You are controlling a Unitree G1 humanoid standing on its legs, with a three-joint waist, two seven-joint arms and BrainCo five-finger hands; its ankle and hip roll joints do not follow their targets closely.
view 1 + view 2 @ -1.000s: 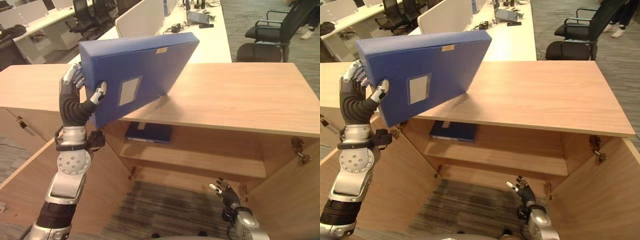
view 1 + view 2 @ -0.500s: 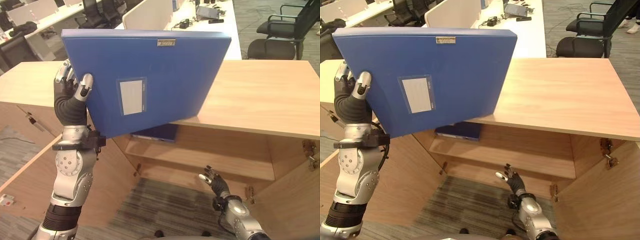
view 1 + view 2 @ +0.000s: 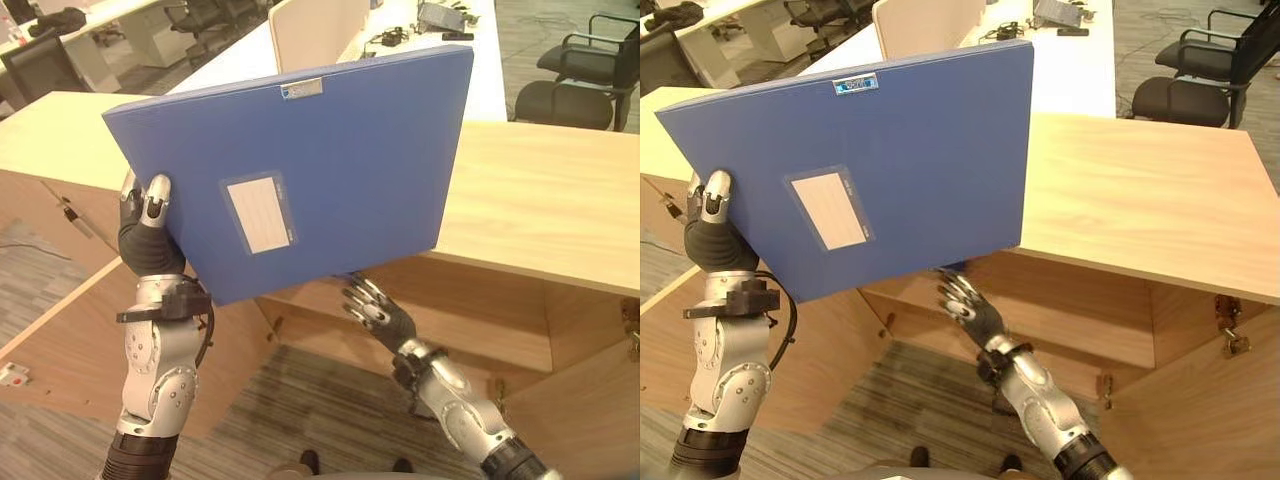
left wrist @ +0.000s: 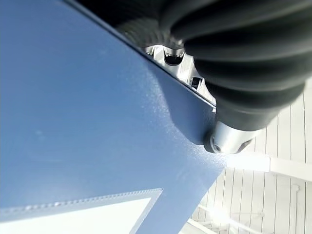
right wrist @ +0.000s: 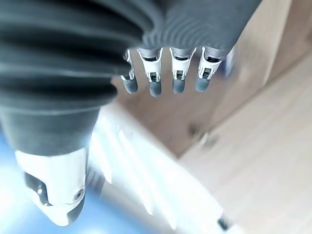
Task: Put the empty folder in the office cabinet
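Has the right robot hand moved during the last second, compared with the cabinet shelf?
Yes. The right robot hand has risen from low in front of the cabinet's lower edge to the shelf level, under the blue folder's lower edge.

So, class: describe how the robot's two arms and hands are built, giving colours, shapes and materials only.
Both arms are jointed silver-grey metal segments with round discs and black ribbed bands. The left hand and right hand have silver fingers with dark tips, and dark ribbed covers over back and wrist. A black bracket rings the left wrist.
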